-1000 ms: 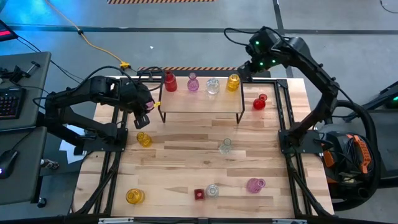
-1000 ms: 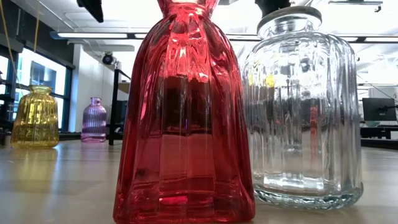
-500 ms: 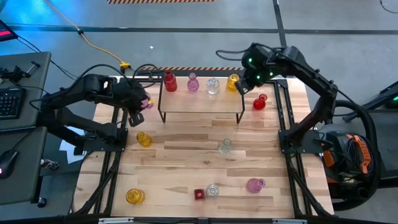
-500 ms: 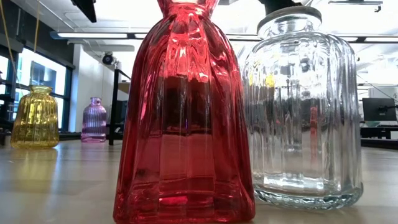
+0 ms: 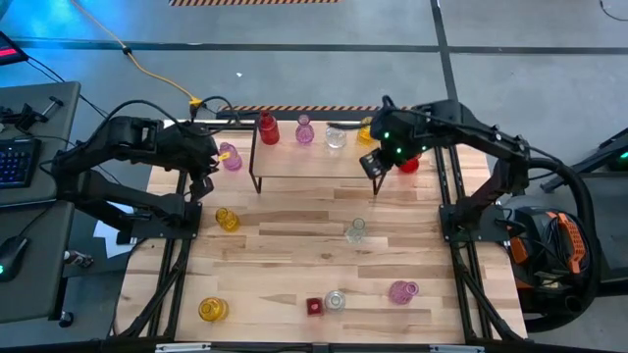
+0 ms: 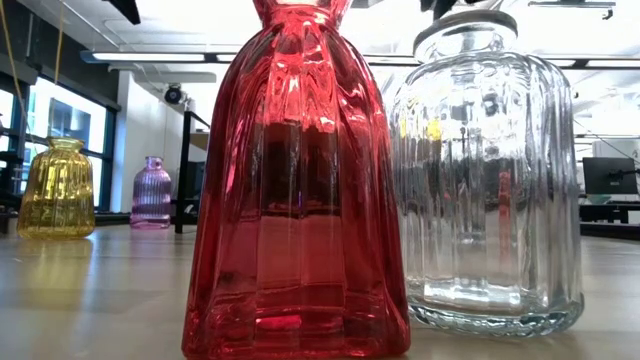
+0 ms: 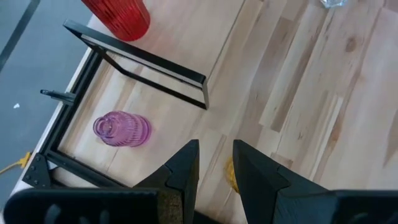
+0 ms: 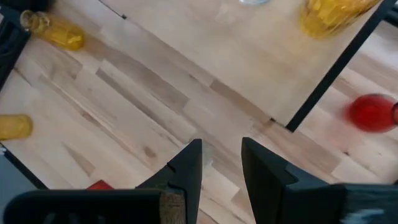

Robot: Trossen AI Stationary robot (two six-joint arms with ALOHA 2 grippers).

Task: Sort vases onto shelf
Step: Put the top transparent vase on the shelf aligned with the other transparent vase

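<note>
While both arms reach inward, each hand [image 5: 209,162] [image 5: 372,165] beside the shelf [image 5: 314,157], fingers narrowly parted, empty.

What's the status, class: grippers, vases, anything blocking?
Left gripper and right gripper empty, flanking the shelf. Four vases up, eight on table. Nothing blocking.

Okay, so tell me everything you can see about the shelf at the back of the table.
The shelf is a small raised rack: a light wood plank top on thin black metal legs, standing at the far middle of the table. Along its back edge stand four vases in a row: a red vase, a pink vase, a clear vase and a yellow vase. The front part of the plank is bare. The right gripper hangs over its right front corner; whether it touches cannot be told.
</note>
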